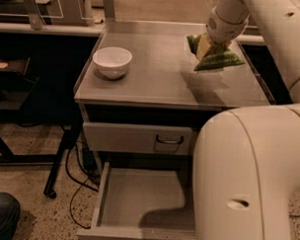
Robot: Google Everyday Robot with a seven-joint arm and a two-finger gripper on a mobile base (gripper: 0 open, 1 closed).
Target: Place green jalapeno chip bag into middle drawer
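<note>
My gripper (pixel 207 46) is at the back right of the counter, shut on the green jalapeno chip bag (pixel 219 59). The bag hangs from it, tilted, a little above the counter top, with its shadow on the surface below. The middle drawer (pixel 137 195) is pulled open at the bottom of the cabinet, a shallow grey tray with nothing in it. My large white arm covers the drawer's right side.
A white bowl (pixel 112 61) stands on the left of the grey counter (pixel 156 82). A shut drawer front with a dark curved handle (pixel 169 140) sits above the open drawer. Cables lie on the floor at the left, beside a dark table leg.
</note>
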